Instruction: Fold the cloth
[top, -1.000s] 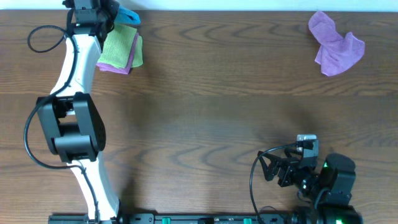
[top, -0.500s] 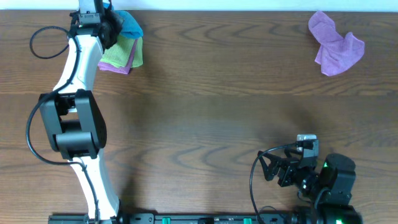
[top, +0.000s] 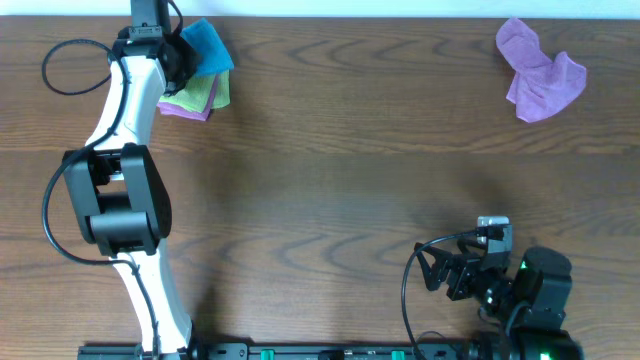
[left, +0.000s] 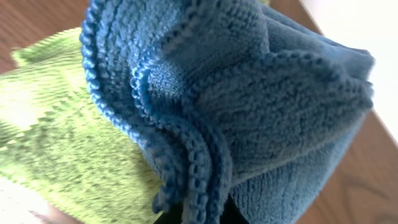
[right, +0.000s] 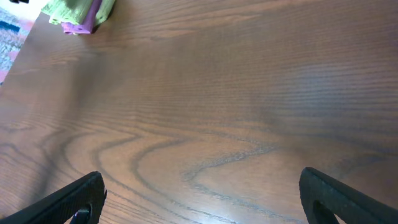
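Upper left of the overhead frame: bright sky-blue terry cloth (top: 205, 45) with a beaded hem, bunched up and sitting partly over a folded lime-green microfibre cloth (top: 195, 95) (no white tag showing from any angle).
Left gripper (left: 205, 216): pinched shut on a wad of the sky-blue cloth. Its wrist view is basically blue folds beside a big patch of lime-green cloth, with the fingers just a dark sliver at the bottom edge.
Right gripper (right: 205, 199): jaws wide apart, nothing between them, sitting lower right over the bare brown wooden table (top: 330, 180), well apart from everything.
Upper right: crumpled lilac-purple cloth (top: 540, 70), not our job.
How it'll handle: my guess is light, floppy, zero stiffness. The pile looks grippy so it shouldn't slip out, but it'll drape and double over itself wherever it lands.
Where to grab: I'd spread it flat in the open middle first, then take corners or the hem edge, one per gripper, not a mid-cloth wad like now.
Progress: folding proper not started, by the look of it.
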